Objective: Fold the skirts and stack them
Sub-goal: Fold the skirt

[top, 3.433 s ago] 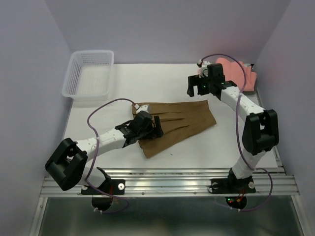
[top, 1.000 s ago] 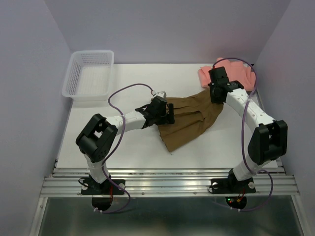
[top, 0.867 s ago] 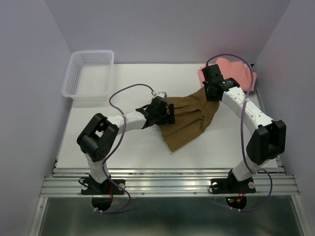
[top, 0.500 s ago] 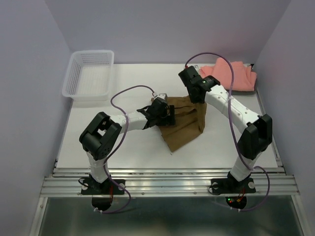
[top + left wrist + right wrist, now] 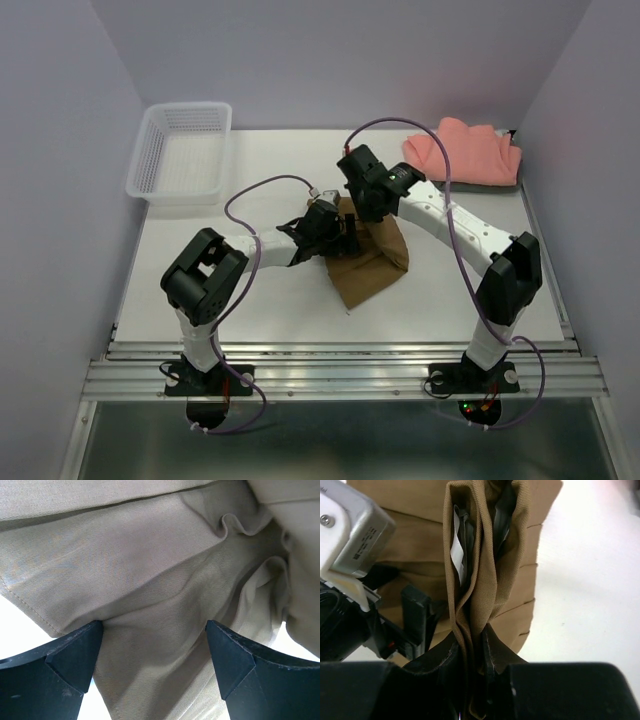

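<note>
Top external shows you the brown skirt (image 5: 375, 265) near the middle of the desk (image 5: 250, 300). It is partly doubled over, with one narrow corner pointing toward the near edge. Your right tool (image 5: 363, 207) sits over the skirt's far edge, reaching in from the right. It is clenched on the cloth. In the right wrist view, the fabric is gathered into a tall ridge and pinched between the dark fingers (image 5: 442, 667). A pale strip shows inside the fold, and the pleated part lies flat beneath.

Your left tool (image 5: 338, 236) is just beside the right one, at the skirt's left edge. It is released. In the left wrist view, the two fingers (image 5: 70, 655) stand wide apart with wrinkled brown cloth filling the space between them, and nothing is pinched. You cannot tell from these views whether the fingertips press on the cloth or sit just above it.

The pink skirt (image 5: 465, 152) lies folded at the far right corner, well apart from the brown one. The white mesh basket (image 5: 180, 150) stands at the far left corner.
</note>
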`<control>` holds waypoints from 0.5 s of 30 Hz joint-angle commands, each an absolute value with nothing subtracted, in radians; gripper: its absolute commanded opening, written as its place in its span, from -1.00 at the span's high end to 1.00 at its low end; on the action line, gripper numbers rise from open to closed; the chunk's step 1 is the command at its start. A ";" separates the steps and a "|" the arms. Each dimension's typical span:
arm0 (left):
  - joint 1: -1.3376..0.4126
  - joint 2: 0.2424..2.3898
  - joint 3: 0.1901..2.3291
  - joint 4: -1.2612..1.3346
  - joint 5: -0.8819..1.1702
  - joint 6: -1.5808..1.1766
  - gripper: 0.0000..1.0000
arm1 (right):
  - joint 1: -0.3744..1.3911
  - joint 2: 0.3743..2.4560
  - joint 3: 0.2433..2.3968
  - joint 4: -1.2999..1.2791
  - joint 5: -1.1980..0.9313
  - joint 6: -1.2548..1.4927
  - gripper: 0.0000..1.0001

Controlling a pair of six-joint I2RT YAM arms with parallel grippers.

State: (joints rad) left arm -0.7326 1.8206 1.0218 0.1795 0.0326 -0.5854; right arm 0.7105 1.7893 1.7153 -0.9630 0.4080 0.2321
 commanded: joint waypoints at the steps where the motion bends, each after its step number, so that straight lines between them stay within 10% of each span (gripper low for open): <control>1: -0.736 1.824 0.985 0.169 0.064 -0.603 -0.92 | 0.723 1.775 1.669 -0.826 0.247 0.270 0.99; 15: -0.736 1.772 0.956 0.158 0.052 -0.618 -0.92 | 0.723 1.839 1.531 -0.669 0.201 0.351 0.96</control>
State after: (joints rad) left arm -0.7250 1.8042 0.9874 0.2180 0.0330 -0.6128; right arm 0.7136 1.8057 1.5391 -0.7742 0.2058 0.3065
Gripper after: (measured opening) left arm 0.963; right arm 0.223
